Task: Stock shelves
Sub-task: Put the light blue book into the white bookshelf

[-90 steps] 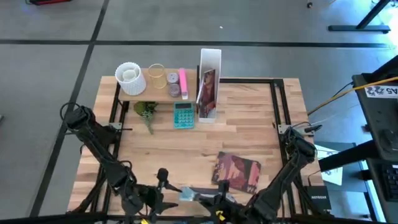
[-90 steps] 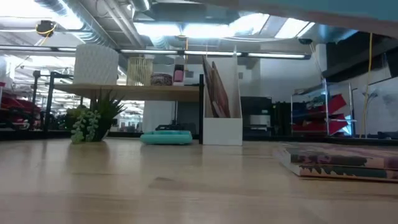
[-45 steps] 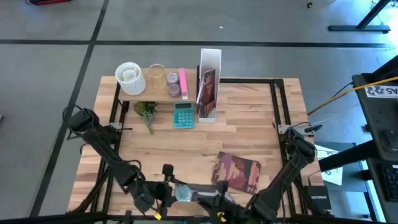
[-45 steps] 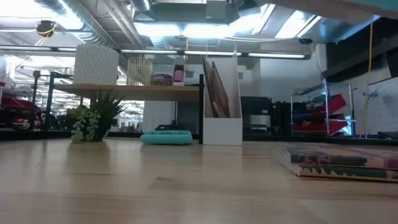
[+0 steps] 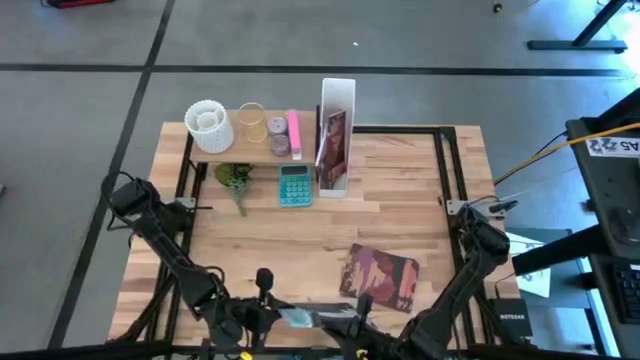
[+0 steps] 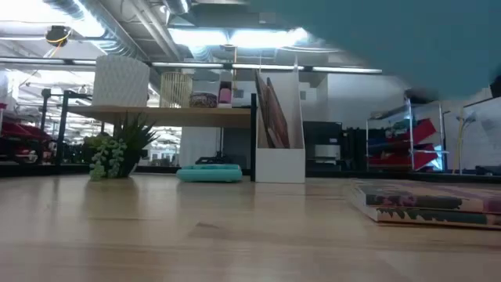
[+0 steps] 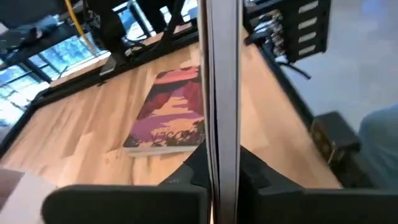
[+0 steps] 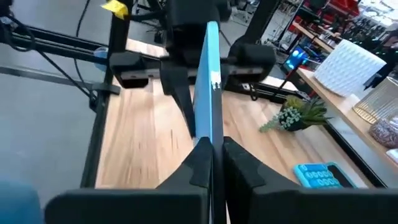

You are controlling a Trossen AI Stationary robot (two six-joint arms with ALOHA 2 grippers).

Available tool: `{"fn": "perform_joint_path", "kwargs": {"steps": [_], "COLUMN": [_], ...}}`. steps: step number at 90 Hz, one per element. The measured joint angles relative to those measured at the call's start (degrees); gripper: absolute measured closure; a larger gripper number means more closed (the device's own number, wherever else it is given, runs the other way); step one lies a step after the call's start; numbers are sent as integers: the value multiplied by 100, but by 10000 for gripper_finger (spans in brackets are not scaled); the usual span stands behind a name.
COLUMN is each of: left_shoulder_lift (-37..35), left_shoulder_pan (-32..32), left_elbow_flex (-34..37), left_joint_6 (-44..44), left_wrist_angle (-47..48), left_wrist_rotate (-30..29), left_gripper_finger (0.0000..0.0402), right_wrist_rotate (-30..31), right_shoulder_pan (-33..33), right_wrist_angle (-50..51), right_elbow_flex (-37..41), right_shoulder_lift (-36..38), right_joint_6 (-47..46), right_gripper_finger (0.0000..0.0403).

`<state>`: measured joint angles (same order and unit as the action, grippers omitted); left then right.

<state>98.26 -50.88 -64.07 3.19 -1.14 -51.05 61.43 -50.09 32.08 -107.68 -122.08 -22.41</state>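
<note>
While both grippers, left gripper and right gripper, clamp one thin blue book (a handover, seemingly), it likely goes next to the white file box.

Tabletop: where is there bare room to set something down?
Free: the middle of the tabletop between the calculator and the book, and right of the white file box. Crowded: the shelf and the near edge, where both grippers meet.

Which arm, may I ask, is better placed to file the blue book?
Probably right: left gripper and right gripper both clamp the blue book, but the shelf crowds the white file box on the left arm's side.
</note>
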Motion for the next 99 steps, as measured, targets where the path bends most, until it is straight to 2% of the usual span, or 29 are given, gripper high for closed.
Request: {"fn": "perform_joint_path", "kwargs": {"steps": [15,28,40,49,70,83,99], "left_shoulder_lift": [-143,-347,-425,-440,-440,-440,-440], "left_shoulder_pan": [-109,-141,-138,-130,9,78,99], "left_elbow_flex": [-23,-57,-52,-55,-52,-55,-55], "left_joint_6": [752,1141,1097,1117,2116,2342,2342], "left_wrist_angle": [767,1055,1162,1252,2250,2457,2469], "left_wrist_rotate": [-182,-191,-148,-146,161,316,330], "left_gripper_finger": [399,400,400,400,401,401,401], "right_wrist_rotate": [-122,-700,-1062,-1405,-2154,-2189,-1879], "right_shoulder_pan": [107,377,654,773,820,825,823], "right_wrist_angle": [79,128,143,107,278,602,665], "right_elbow_flex": [435,660,774,736,396,341,341], "right_shoulder_lift": [-12,-29,-28,-20,-13,-13,-13], "right_joint_6": [-533,-994,-951,-642,-246,-439,-483], "right_gripper_finger": [380,329,272,251,263,281,320]}}
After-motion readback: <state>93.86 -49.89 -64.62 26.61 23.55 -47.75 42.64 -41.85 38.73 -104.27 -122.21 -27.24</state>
